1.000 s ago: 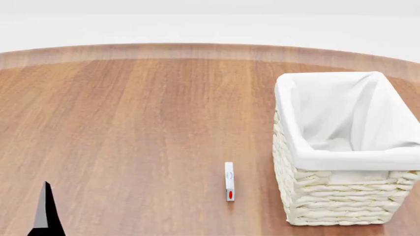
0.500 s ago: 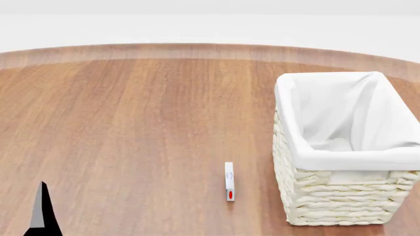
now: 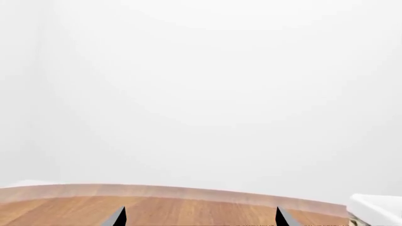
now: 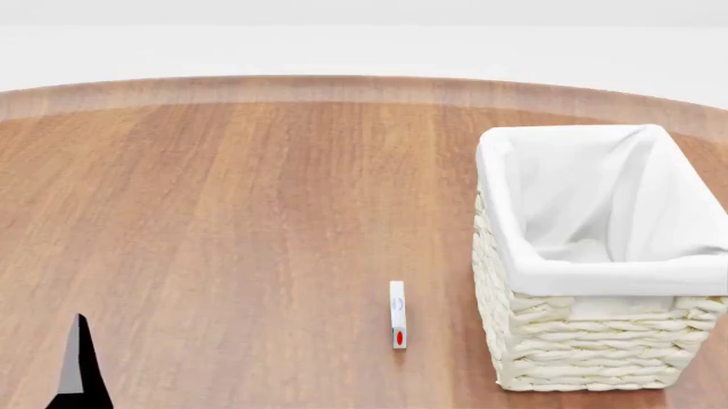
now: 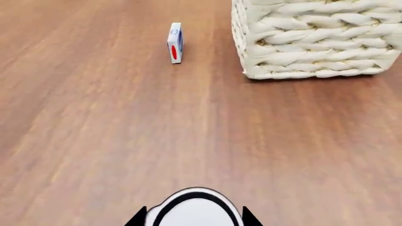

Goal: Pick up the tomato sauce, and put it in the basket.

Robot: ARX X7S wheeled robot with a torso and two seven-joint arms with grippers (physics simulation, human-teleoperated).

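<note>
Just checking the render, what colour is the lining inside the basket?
White cloth lining, folded over the cream wicker basket; head view shows it best.

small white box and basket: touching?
Apart. In the head view a strip of bare table separates the small white box from the basket; the right wrist view shows the same gap.

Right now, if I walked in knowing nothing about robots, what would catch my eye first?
The big cream woven wicker basket with a white cloth lining, standing at the right of the brown wooden table. Then the small thin white box with a red spot, upright and alone just left of the basket, not touching it.
</note>
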